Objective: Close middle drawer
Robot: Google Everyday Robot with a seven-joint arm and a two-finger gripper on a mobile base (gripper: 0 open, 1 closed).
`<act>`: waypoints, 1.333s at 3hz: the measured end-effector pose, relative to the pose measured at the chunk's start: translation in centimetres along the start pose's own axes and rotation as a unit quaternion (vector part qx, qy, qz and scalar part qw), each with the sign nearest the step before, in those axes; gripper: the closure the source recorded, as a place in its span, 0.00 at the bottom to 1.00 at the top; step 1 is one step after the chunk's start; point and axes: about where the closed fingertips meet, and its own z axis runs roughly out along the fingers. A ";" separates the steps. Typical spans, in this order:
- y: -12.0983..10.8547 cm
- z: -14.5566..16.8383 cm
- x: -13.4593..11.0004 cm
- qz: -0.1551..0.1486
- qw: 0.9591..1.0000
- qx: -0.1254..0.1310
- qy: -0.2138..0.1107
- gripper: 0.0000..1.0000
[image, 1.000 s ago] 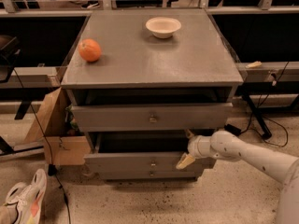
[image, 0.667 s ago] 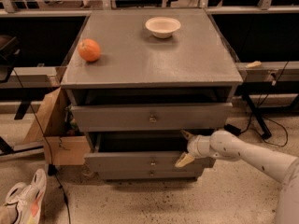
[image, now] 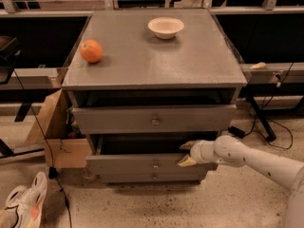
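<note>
My white arm [image: 256, 160] spans the lower right of the frame, forearm stretched leftward, nearly level. The tool [image: 187, 153] sits just right of lower centre, its two pale fingers [image: 186, 162] spread apart, pointing left.

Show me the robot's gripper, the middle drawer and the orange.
gripper [image: 186, 154]: camera view, between its fingertips, at the drawer's right end.
middle drawer [image: 123, 165]: camera view, front panel.
orange [image: 91, 51]: camera view, its middle.

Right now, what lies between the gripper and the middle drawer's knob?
Nothing: the camera view shows only the bare front of the middle drawer between its knob and the gripper, at the drawer's right end.
</note>
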 end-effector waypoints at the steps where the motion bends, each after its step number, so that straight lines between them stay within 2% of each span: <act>1: 0.2 -0.1 0.0 0.000 1.000 0.001 0.000 0.89; 2: -0.3 0.1 -0.2 -0.001 1.000 0.004 -0.001 1.00; 3: -0.7 0.3 -0.4 -0.001 1.000 0.007 -0.001 1.00; 4: -1.1 0.4 -0.5 -0.002 1.000 0.010 -0.001 0.81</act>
